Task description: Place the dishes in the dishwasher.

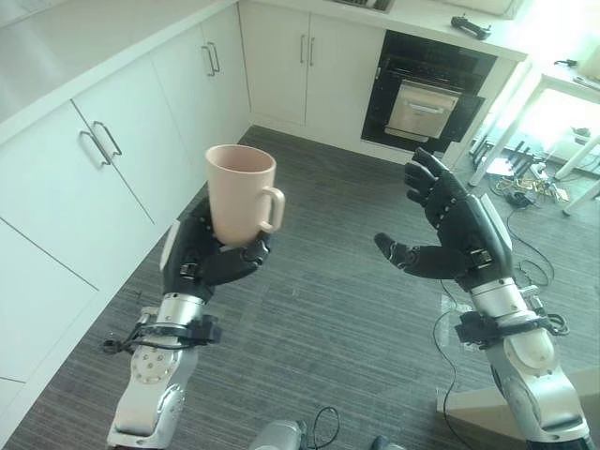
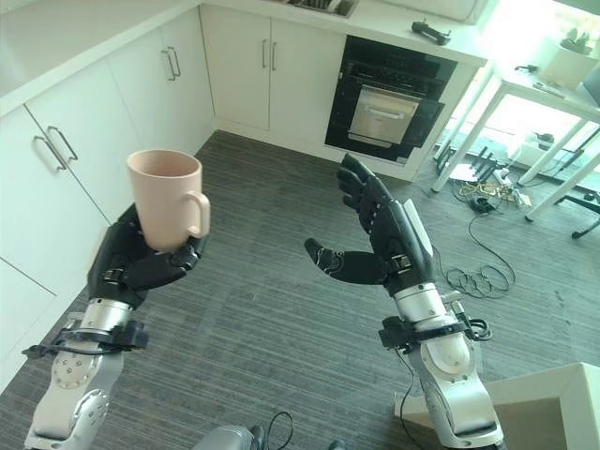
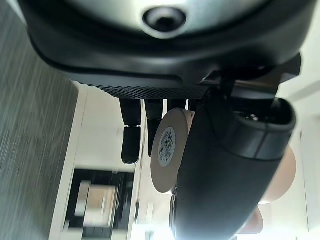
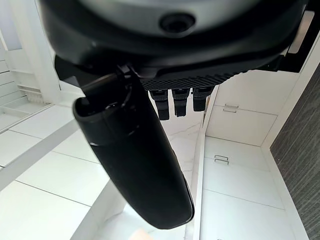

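A pale pink mug stands upright in my left hand, whose fingers and thumb curl round its lower part; its handle points toward my right. In the left wrist view the mug's base with a round sticker shows past the thumb. My right hand is raised at the same height to the right of the mug, apart from it, with fingers straight, thumb stretched toward the mug and nothing in it. In its wrist view the right hand's thumb sticks out with no object near.
White cabinet doors with bar handles run along the left, under a pale counter. A black built-in oven sits at the back. White table legs and loose cables lie at the far right. Grey striped floor spreads below.
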Available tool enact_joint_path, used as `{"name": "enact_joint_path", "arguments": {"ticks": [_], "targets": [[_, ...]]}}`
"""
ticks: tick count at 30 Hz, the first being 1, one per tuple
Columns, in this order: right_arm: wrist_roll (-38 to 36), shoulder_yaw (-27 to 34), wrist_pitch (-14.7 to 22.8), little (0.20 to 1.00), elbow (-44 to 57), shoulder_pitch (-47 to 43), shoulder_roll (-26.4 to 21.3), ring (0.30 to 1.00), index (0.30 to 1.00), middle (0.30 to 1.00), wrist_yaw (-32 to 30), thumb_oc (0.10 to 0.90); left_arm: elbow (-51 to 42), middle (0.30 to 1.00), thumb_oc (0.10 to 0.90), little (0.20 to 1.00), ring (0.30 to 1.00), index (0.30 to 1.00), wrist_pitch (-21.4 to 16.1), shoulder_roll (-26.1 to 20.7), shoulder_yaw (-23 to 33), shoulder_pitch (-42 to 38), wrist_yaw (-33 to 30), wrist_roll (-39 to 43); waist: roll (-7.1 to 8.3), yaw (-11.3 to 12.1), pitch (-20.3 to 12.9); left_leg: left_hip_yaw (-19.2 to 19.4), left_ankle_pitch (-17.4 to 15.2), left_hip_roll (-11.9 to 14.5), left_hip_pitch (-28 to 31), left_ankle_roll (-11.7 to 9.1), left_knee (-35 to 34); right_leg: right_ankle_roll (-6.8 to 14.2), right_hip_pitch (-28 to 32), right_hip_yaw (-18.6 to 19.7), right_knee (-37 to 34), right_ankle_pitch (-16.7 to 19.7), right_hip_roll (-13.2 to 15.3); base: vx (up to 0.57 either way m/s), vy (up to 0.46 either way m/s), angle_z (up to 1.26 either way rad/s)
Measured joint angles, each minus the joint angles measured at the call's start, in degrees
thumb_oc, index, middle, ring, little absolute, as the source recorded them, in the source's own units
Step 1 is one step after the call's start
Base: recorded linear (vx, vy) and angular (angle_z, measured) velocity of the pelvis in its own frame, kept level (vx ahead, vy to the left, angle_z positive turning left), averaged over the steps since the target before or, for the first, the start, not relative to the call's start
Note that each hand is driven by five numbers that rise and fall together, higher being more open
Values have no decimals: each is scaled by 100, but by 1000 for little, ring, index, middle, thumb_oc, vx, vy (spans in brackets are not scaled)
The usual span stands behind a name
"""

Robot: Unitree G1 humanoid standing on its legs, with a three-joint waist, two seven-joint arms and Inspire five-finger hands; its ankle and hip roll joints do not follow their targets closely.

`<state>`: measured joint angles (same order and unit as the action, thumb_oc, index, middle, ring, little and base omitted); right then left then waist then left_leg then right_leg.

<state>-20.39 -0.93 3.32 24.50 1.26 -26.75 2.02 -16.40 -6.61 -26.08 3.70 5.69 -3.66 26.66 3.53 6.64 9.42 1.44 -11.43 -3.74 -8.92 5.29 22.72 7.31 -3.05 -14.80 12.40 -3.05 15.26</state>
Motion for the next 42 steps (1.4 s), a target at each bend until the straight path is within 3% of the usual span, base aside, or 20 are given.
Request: {"name": "enact_joint_path", "arguments": {"ticks": [4, 10, 15, 17, 18, 19, 21, 23, 28, 29, 31, 32, 33, 34, 36, 37, 38, 39, 40, 42], "targets": [[-5, 5, 1, 900, -2, 93, -39, 900, 900, 900, 78, 800, -15, 300, 400, 300, 300, 300, -1, 0, 76, 31, -57, 10, 3, -57, 0, -28, 92, 98, 18, -150, -115, 150, 35, -14, -67, 31, -119, -20, -96, -1], [-4, 1, 73, 900, -2, 102, -73, 900, 900, 900, 111, 800, -17, 300, 400, 300, 300, 300, -5, -1, 58, 42, -51, 9, -19, -326, -8, -16, 217, 346, 110, -449, -397, -124, -95, 13, 156, -104, -316, -50, -41, -7], [-2, -6, 150, 900, -2, 54, -342, 900, 900, 900, 37, 800, -19, 300, 400, 300, 300, 300, -27, -6, -152, -193, -50, 9, -171, -545, -92, 201, 322, 452, 78, -455, -403, -202, -449, 293, 441, -111, -398, -112, 77, -24], [-4, -4, 168, 900, -2, 58, -339, 900, 900, 900, 37, 800, -20, 300, 400, 300, 300, 300, -35, -6, -202, -267, -9, 7, -196, -669, -107, 277, 321, 458, 96, -455, -404, -210, -484, 358, 457, -100, -403, -110, 154, -28], [-4, 59, 291, 900, -2, 395, -291, 900, 900, 900, 320, 800, -16, 300, 400, 300, 300, 300, -94, -6, -334, -445, 190, 9, -246, -1108, -476, 603, 327, 427, -120, -321, -222, -198, -757, 683, 332, 175, -380, -99, 140, -18], [-4, 68, 304, 900, -4, 404, -293, 900, 900, 900, 301, 800, -8, 300, 400, 300, 300, 300, -112, -3, -345, -443, 165, -2, -246, -1132, -476, 602, 320, 427, -126, -330, -233, -185, -758, 692, 344, 167, -421, -83, 83, -14], [-8, 184, 556, 900, -18, 665, -291, 900, 900, 900, 235, 800, 14, 300, 400, 300, 300, 300, -465, 38, -451, -280, -107, -31, -205, -1125, -640, 601, 342, 432, -197, -395, -346, -116, -897, 1074, 373, 116, -605, -11, -20, -5], [-10, 430, 628, 900, -20, 791, -262, 900, 900, 900, 211, 800, 22, 300, 400, 300, 300, 300, -536, 44, -436, -172, -268, -33, -145, -1128, -704, 612, 374, 476, -192, -434, -422, -135, -951, 1099, 390, 109, -661, -2, -83, -9], [-9, 502, 668, 900, -20, 789, -227, 900, 900, 900, 179, 800, 64, 300, 400, 300, 300, 300, -594, 46, -451, -119, -321, -36, -130, -1155, -730, 604, 462, 649, -2, -566, -603, -290, -954, 1106, 548, -61, -856, 70, -152, -8], [-12, 508, 667, 900, -24, 790, -268, 900, 900, 900, 349, 800, 63, 300, 400, 300, 300, 300, -721, 45, -418, -32, -325, -35, -130, -1159, -735, 633, 485, 736, 119, -685, -699, -395, -956, 1134, 678, -169, -972, 152, -339, -20], [-25, 488, 667, 900, -25, 786, -477, 900, 900, 900, 460, 800, 61, 300, 400, 300, 300, 300, -748, 50, -406, 66, -344, -29, -70, -1124, -736, 709, 654, 823, 383, -897, -933, -613, -995, 1292, 1079, -501, -1135, 125, -269, -3], [-69, 451, 695, 900, -39, 797, -433, 900, 900, 900, 511, 800, 99, 300, 400, 300, 300, 300, -803, -1, -390, 23, -330, -13, 323, -1111, -704, 844, 849, 785, 6, -1142, -105, -1003, -1045, 1345, 1412, -822, -1182, 178, -28, 22], [-108, 439, 725, 900, -146, 779, -295, 900, 900, 900, 522, 800, 176, 300, 400, 300, 300, 300, -813, 181, -459, 16, -324, -8, 450, -1019, -656, 853, 1201, 960, -675, -1129, 972, -1109, -989, 1288, 1363, -878, -1219, 338, 76, 28], [-124, 446, 778, 900, -248, 729, -277, 900, 900, 900, 520, 800, 186, 300, 400, 300, 300, 300, -815, 273, -459, 15, -318, -12, 387, -955, -594, 852, 1116, 1010, -943, -1036, 1250, -1134, -977, 1253, 1353, -887, -1324, 383, 177, 19], [-231, 410, 756, 900, -403, 633, -201, 900, 900, 900, 503, 800, 190, 300, 400, 300, 300, 300, -856, 293, -462, 120, -319, -67, 89, -942, -463, 1198, 870, 1012, -1022, -925, -76, -906, -779, 1146, 849, -756, -1550, 433, 181, 9], [-233, 416, 738, 900, -639, 254, -214, 900, 900, 900, 485, 800, 161, 300, 400, 300, 300, 300, -933, 233, -430, 161, -327, -210, -342, -772, -280, 935, 927, 1356, -1530, -1113, -538, -636, -814, 674, 1724, -1447, -1567, 637, 226, 8], [-217, 428, 692, 900, -679, 232, -271, 900, 900, 900, 503, 800, 274, 300, 400, 300, 300, 300, -1020, 305, -404, 224, -346, -276, -591, -673, -75, 710, 987, 1540, -1941, -1178, -493, -1173, -533, 615, 1823, -1797, -1757, 521, 204, -25], [-209, 376, 683, 900, -676, 424, -309, 900, 900, 900, 534, 800, 317, 300, 400, 300, 300, 300, -1015, 336, -370, 353, -372, -277, -492, -453, -63, 751, 958, 1438, -2045, -1149, -215, -1201, -386, 781, 1822, -1892, -1696, 644, 279, -30], [-204, 363, 664, 900, -675, 460, -349, 900, 900, 900, 568, 800, 318, 300, 400, 300, 300, 300, -1015, 372, -295, 405, -421, -277, -405, -408, -72, 776, 899, 1295, -1992, -1053, -154, -1142, -283, 904, 1767, -1942, -1643, 397, 192, -56], [-228, 435, 665, 900, -561, 504, -415, 900, 900, 900, 559, 800, 266, 300, 400, 300, 300, 300, -1018, 372, -151, 413, -475, -279, -400, -396, -110, 770, 863, 1043, -1737, -795, -191, -940, 93, 1095, 1390, -1884, -1642, 420, 197, -46]]}}
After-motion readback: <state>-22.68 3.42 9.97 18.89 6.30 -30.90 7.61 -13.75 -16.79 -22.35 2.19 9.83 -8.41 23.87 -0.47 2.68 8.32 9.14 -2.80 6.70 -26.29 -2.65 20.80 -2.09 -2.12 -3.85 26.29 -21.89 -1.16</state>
